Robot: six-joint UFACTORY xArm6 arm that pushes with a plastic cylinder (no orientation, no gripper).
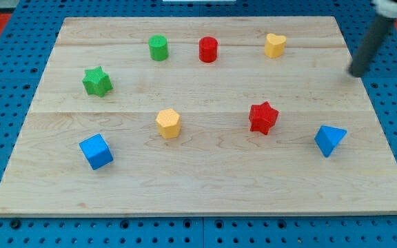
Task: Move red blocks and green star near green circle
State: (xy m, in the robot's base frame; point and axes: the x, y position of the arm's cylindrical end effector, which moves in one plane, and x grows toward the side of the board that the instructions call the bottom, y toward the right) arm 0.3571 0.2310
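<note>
A green circle block [158, 47] stands near the view's top, left of centre. A red cylinder [208, 49] stands just to its right, a small gap apart. A red star [262, 117] lies right of centre on the wooden board [205, 186]. A green star [97, 81] lies at the view's left, below and left of the green circle. My tip [357, 72] is at the view's right edge of the board, far from all these blocks and touching none.
A yellow heart [275, 45] sits at the top right. A yellow hexagon [168, 123] lies at centre left. A blue cube [96, 151] is at the lower left and a blue triangle [330, 140] at the lower right. Blue pegboard surrounds the board.
</note>
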